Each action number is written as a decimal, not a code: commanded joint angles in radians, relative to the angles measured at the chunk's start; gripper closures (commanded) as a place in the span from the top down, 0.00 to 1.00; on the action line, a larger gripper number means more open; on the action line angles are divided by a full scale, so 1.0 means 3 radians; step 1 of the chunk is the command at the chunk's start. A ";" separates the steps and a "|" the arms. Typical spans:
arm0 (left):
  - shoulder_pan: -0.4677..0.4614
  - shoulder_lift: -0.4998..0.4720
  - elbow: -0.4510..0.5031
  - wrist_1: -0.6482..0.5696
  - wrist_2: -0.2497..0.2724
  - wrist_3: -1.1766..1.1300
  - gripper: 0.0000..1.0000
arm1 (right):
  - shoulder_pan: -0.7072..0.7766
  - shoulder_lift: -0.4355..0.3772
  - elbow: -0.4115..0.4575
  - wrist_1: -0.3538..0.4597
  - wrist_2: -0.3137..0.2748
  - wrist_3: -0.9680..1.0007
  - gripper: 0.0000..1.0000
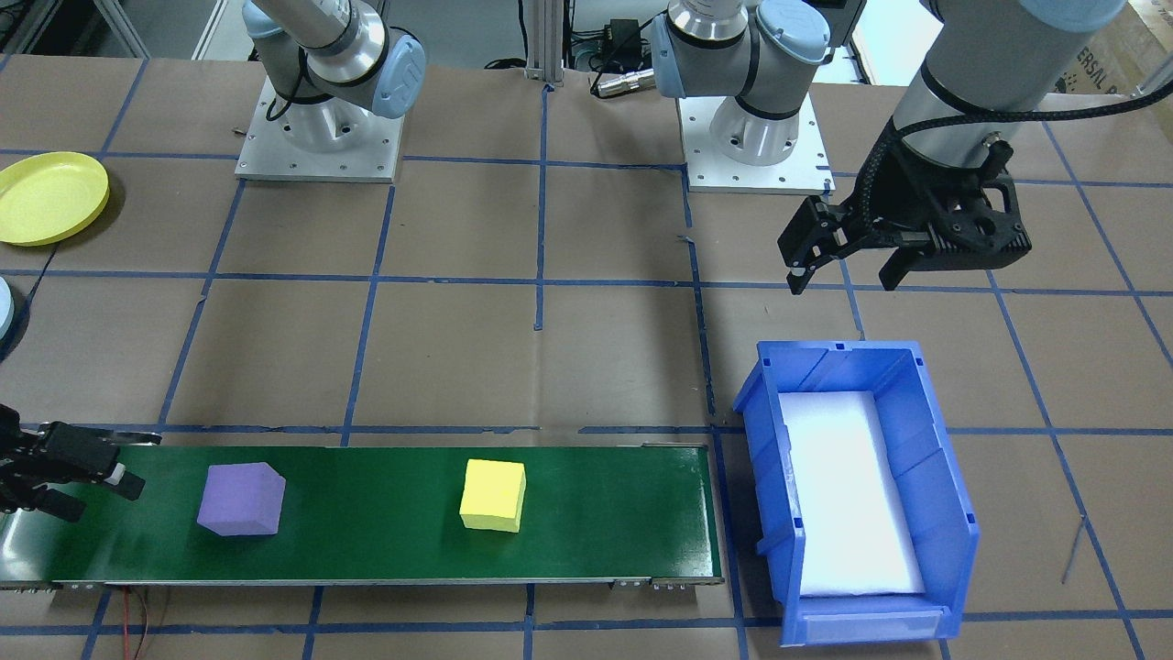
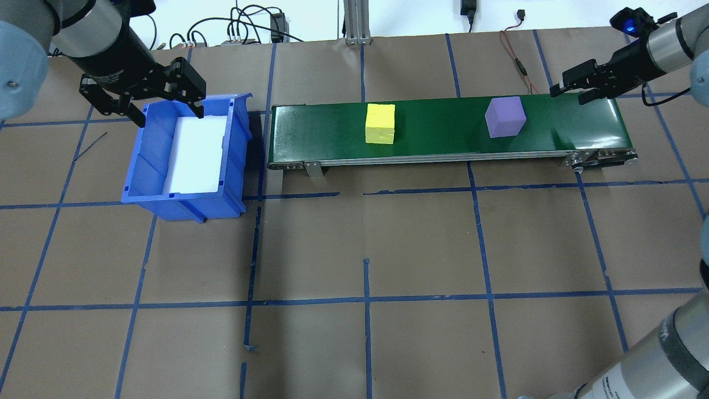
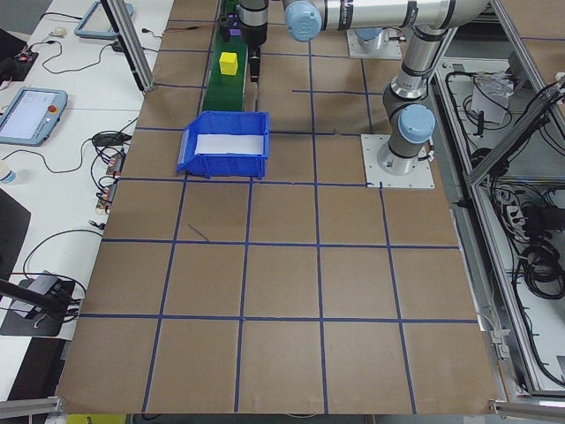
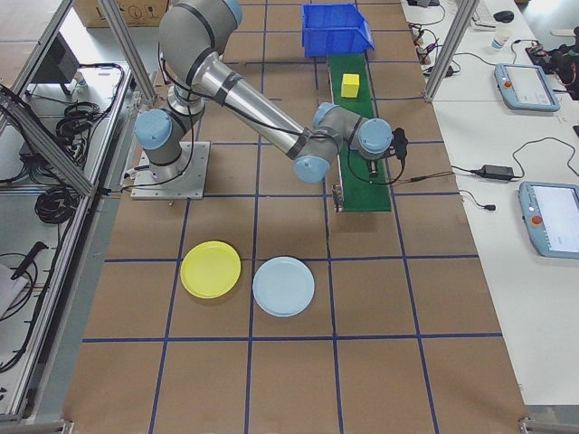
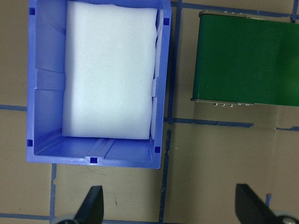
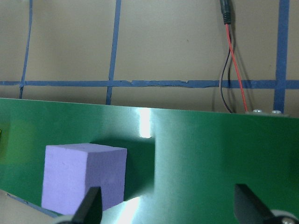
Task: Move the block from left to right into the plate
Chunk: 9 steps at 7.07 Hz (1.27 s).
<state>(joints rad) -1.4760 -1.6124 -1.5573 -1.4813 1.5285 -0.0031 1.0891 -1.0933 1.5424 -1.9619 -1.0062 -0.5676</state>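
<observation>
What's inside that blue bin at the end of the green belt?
The blue bin holds only a flat white foam pad covering its floor. No block is in it. Whatever might lie beneath the pad is hidden.

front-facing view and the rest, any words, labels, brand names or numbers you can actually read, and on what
"ERSAL": a cut-off fragment printed on the cardboard box at the top right edge of the front-facing view, behind the left arm; the rest is out of frame.
Lettering on the black wrist band of the left arm in the overhead view: too blurred to read.
Screens of the tablets on the side bench: too small to read.
Nothing readable elsewhere.
</observation>
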 commanded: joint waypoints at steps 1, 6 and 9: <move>0.0011 0.0061 -0.0004 -0.0022 0.0003 0.0000 1.00 | 0.0005 0.0004 0.0023 -0.0005 0.0025 -0.0005 1.00; -0.0004 0.0118 -0.0019 -0.0078 -0.0033 0.0000 1.00 | 0.0005 0.0024 0.0064 -0.0005 0.0025 -0.0005 1.00; -0.0004 0.0118 -0.0050 -0.0084 -0.0028 0.0000 1.00 | 0.0000 0.0070 0.0064 -0.0031 0.0020 -0.0005 1.00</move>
<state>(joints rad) -1.4772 -1.5770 -1.5700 -1.5059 1.5191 -0.0031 1.0900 -1.0759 1.5616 -1.9687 -0.9989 -0.5690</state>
